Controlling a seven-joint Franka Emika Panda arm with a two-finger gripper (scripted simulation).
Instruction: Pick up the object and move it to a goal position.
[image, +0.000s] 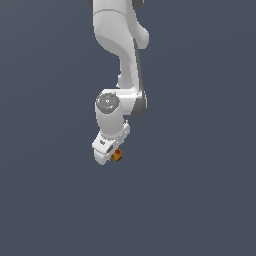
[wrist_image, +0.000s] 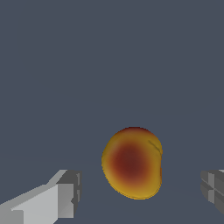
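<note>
One ball (wrist_image: 132, 162) between one gripper's (wrist_image: 142, 192) parted fingers (wrist_image: 65, 194).

Plain, flat slate-grey backdrop (image: 200, 200) filling both views edge to edge. Even, soft light, with no strong shadows cast on it. No telling floor from wall: same grey tone throughout, no seams, no horizon, no texture.

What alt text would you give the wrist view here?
An orange-yellow ball with a dark red patch sits between the two grey fingers of the open gripper, touching neither one. Behind it there is only a plain dark blue-grey surface.
</note>
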